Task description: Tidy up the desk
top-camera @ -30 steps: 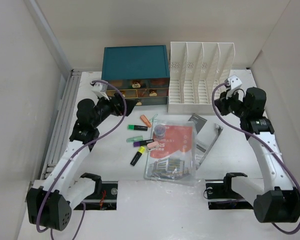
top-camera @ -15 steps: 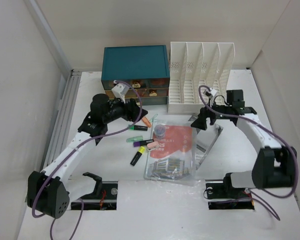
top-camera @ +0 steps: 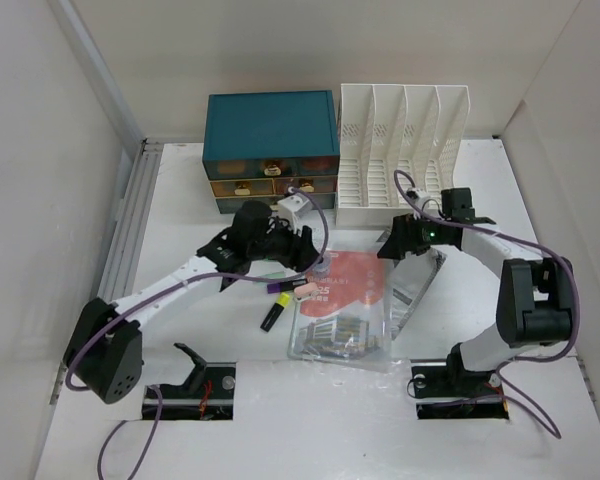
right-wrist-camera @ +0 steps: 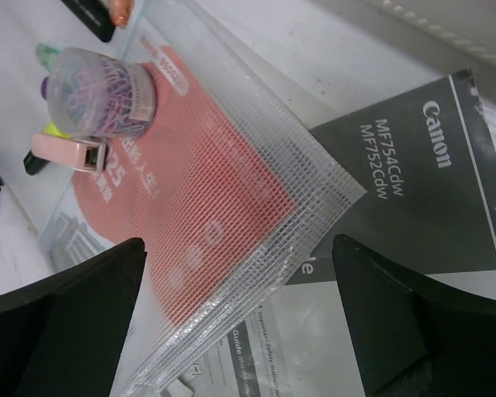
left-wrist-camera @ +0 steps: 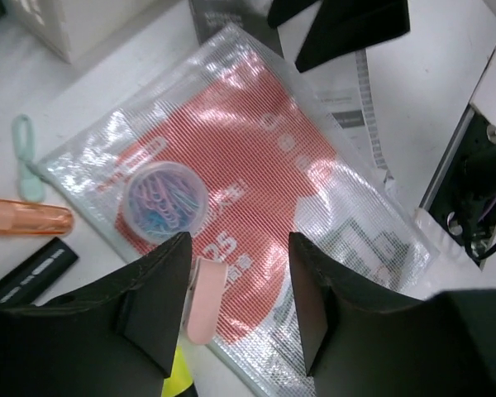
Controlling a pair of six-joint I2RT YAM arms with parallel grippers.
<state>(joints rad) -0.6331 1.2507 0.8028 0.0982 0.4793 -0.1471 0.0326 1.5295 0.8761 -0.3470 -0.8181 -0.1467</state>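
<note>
I see a white desk (top-camera: 170, 200), a teal drawer box (top-camera: 270, 122), a white slotted rack (top-camera: 400, 140), a grid-woven clear pouch over red (left-wrist-camera: 256, 182), a pink stapler (left-wrist-camera: 205, 298) and a grey booklet (right-wrist-camera: 422, 198).

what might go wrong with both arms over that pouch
The left jaws hang beside the paper clip tub on the mesh pouch; a descent could knock it over. The right jaws stand open over the same pouch's corner and the Canon manual, so both arms may collide or tug the pouch.

From above, my left claw (top-camera: 310, 257) hides the orange marker (left-wrist-camera: 25, 219); the pouch (right-wrist-camera: 231, 207) covers part of the manual (right-wrist-camera: 422, 198), itself cut off rightward only in my right wrist view.
</note>
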